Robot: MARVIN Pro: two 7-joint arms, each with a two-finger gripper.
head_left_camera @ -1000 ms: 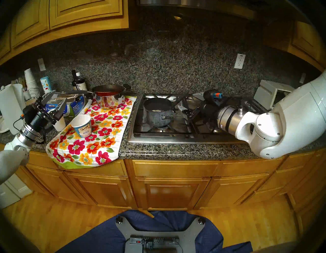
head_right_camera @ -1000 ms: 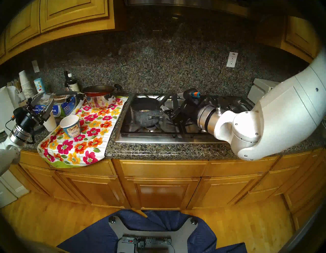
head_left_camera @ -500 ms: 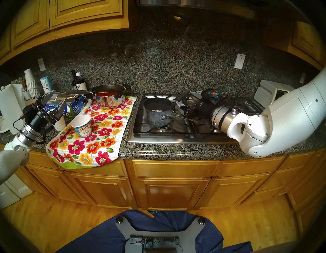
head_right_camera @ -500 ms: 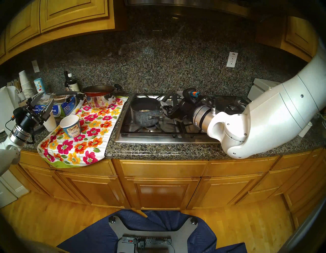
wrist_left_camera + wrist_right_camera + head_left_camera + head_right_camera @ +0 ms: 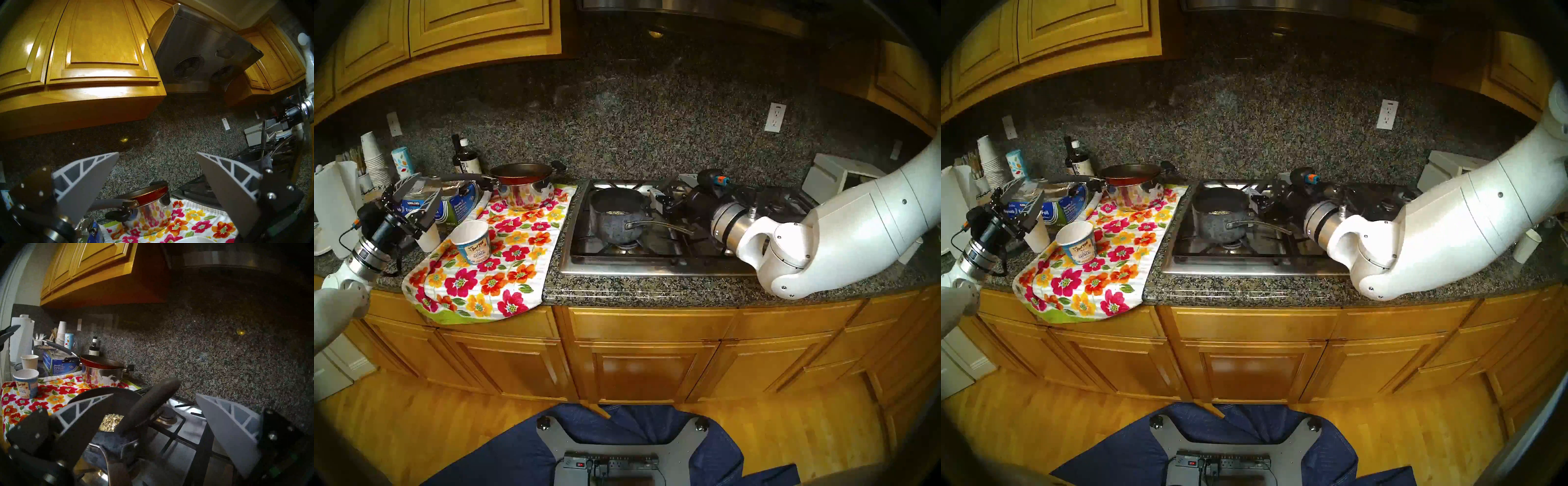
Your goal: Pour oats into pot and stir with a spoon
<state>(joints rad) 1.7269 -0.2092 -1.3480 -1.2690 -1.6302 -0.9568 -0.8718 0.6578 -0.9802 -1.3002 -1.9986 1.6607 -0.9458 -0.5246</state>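
The dark speckled saucepan [image 5: 616, 224] stands on the stove's left burner, its curved handle [image 5: 660, 225] pointing right. Pale oats [image 5: 111, 421] lie in its bottom. The black spoon [image 5: 153, 400] stands in the pan and leans back right; it also shows in the left wrist view [image 5: 263, 134]. My right gripper [image 5: 658, 200] is open, its fingers on either side of the spoon's handle, not closed on it. The blue-label oatmeal cup [image 5: 472, 241] stands upright on the floral towel [image 5: 504, 271]. My left gripper [image 5: 427, 185] is open and empty, raised left of the cup.
A shiny steel pot with a reddish inside [image 5: 522, 183] sits at the towel's back. A foil box [image 5: 449, 207], a plain white paper cup [image 5: 429, 236], a dark bottle [image 5: 466, 159], stacked cups [image 5: 375, 159] and a paper towel roll [image 5: 331, 203] crowd the left counter.
My right arm has moved left along the stove, bringing the open gripper from the pan handle's end up to the spoon at the pan's rim. The left arm has hardly moved.
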